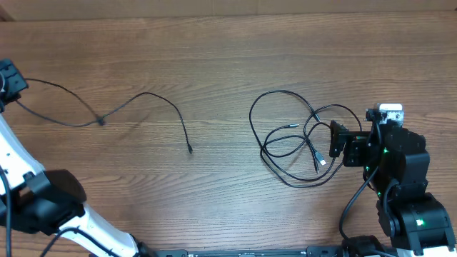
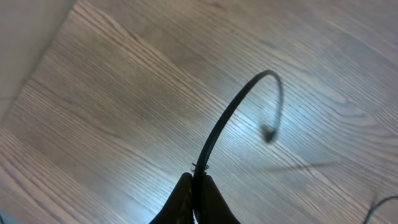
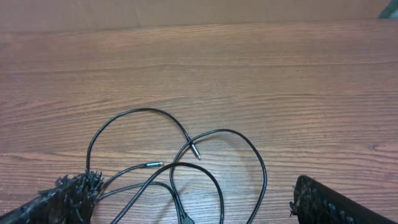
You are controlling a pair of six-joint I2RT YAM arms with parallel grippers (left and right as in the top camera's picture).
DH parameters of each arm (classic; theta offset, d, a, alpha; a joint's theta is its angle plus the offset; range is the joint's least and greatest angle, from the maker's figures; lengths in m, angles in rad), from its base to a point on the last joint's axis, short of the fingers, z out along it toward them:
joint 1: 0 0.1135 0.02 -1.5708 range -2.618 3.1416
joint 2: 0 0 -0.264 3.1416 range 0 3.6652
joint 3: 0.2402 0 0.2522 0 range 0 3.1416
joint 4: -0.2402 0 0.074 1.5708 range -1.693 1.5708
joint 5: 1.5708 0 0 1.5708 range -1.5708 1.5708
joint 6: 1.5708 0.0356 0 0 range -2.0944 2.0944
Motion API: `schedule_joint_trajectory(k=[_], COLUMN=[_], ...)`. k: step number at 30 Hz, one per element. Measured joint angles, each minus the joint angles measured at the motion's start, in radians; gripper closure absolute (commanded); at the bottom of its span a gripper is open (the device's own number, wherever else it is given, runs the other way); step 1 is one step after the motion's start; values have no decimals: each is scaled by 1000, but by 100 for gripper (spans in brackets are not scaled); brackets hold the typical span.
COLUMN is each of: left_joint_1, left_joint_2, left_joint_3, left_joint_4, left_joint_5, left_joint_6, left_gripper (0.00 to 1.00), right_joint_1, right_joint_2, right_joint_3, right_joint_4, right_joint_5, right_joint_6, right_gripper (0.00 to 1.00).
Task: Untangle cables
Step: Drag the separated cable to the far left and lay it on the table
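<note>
Right of the tangle (image 1: 300, 143) of cables, my right gripper (image 1: 334, 141); well left of it, a single cable (image 1: 101, 120) lies apart.
Right gripper spread wide at the tangle's edge, holding nothing; loops show between my fingers, contact unclear. Left gripper (image 2: 196, 186) clamped tight partway along the single cable, far from the tangle, above the table (image 1: 214, 57).
</note>
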Motion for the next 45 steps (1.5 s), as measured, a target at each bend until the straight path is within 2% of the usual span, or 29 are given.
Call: schedule_joint_trajectory(k=[10, 19, 32, 45], left_joint_1=[145, 229, 208, 7], left_joint_2=[151, 208, 208, 208], left_joint_3=[0, 0, 1, 1], left_joint_4=[79, 175, 181, 212], left_joint_5=[79, 104, 243, 264], left_joint_6=[0, 0, 29, 192], left_gripper=[96, 96, 96, 96], right_joint_1=[0, 0, 0, 0], right_joint_2=[0, 0, 0, 0], right_joint_3=[0, 0, 0, 0], right_joint_4=[-27, -47, -48, -49], right_joint_5=[0, 0, 0, 0], right_joint_6=[0, 0, 0, 0], right_gripper=[0, 0, 0, 0])
